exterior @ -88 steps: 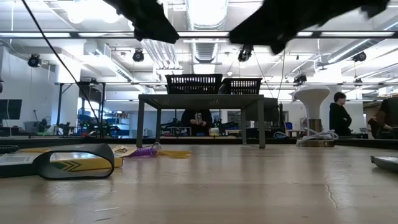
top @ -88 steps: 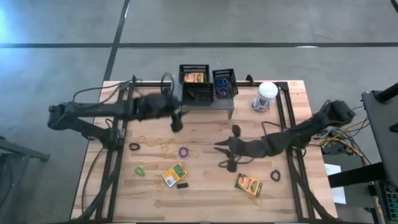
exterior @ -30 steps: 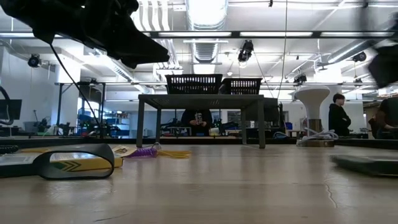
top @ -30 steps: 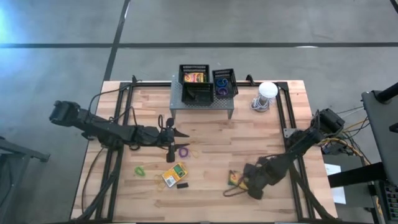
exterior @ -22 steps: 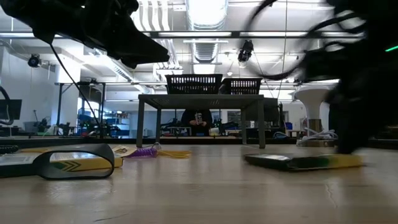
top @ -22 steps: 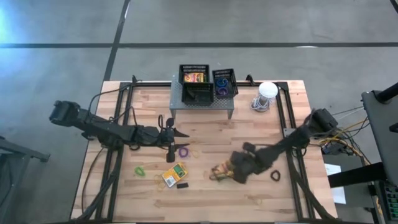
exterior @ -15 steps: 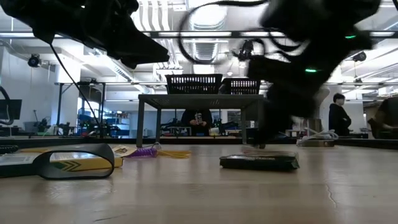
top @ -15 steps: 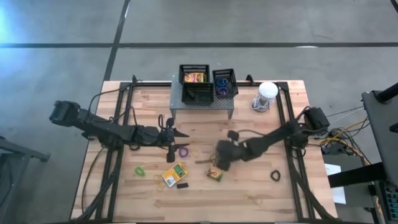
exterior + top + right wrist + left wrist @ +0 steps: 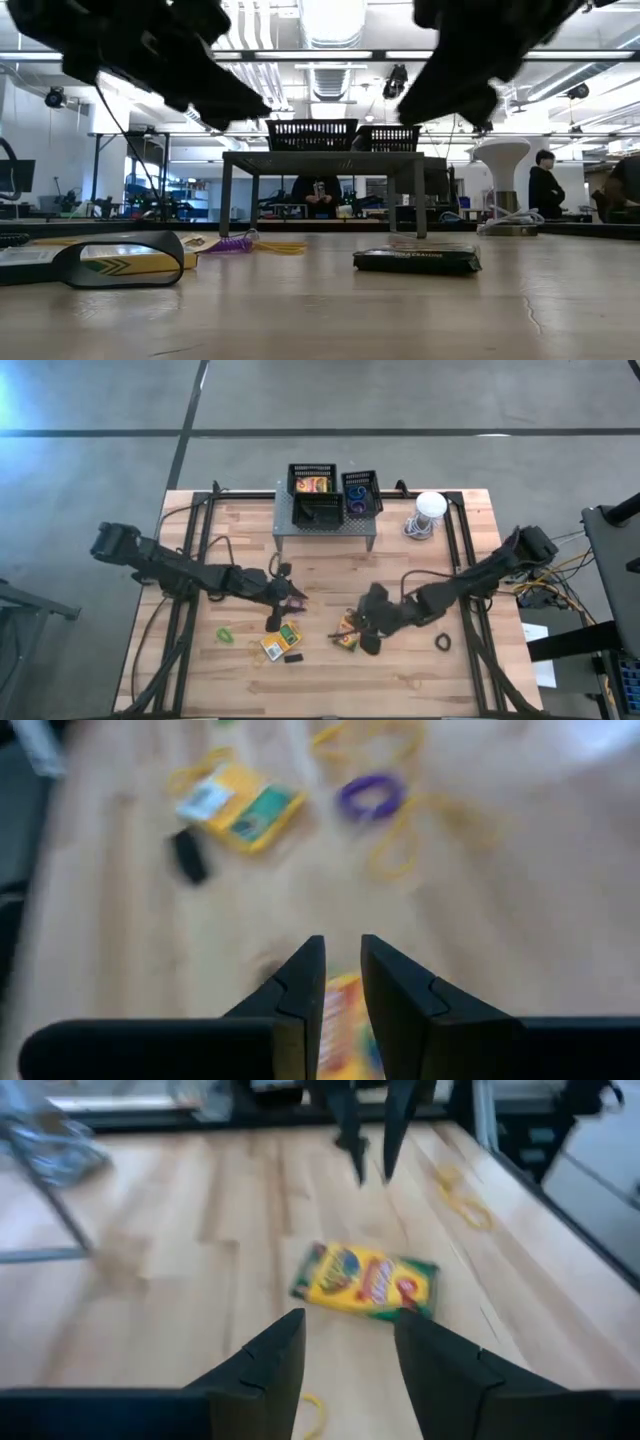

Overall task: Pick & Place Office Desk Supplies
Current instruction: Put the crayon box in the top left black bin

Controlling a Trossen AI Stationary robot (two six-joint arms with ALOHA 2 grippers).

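Note:
A yellow crayon box (image 9: 345, 637) lies flat on the table near its middle; it also shows in the low view (image 9: 415, 260) and the left wrist view (image 9: 365, 1283). My right gripper (image 9: 359, 628) hovers just above it, its fingers (image 9: 300, 985) a narrow gap apart, touching nothing. My left gripper (image 9: 287, 603) is open and empty, to the left of the box, pointing at it. A second crayon box (image 9: 280, 641) and a tiny black block (image 9: 293, 657) lie nearer the front. Three black baskets (image 9: 313, 482) stand on the grey shelf (image 9: 325, 528).
A purple loop (image 9: 372, 795) and yellow loops lie by my left gripper, a green loop (image 9: 224, 632) at the front left, a black loop (image 9: 443, 643) at the front right. A white round object with a cord (image 9: 430, 508) stands at the far right.
My right gripper has dragged the crayon box along the table from the front right toward the middle, then risen off it; the box stays flat on the table. My left gripper has come down and shifted toward the table's near edge.

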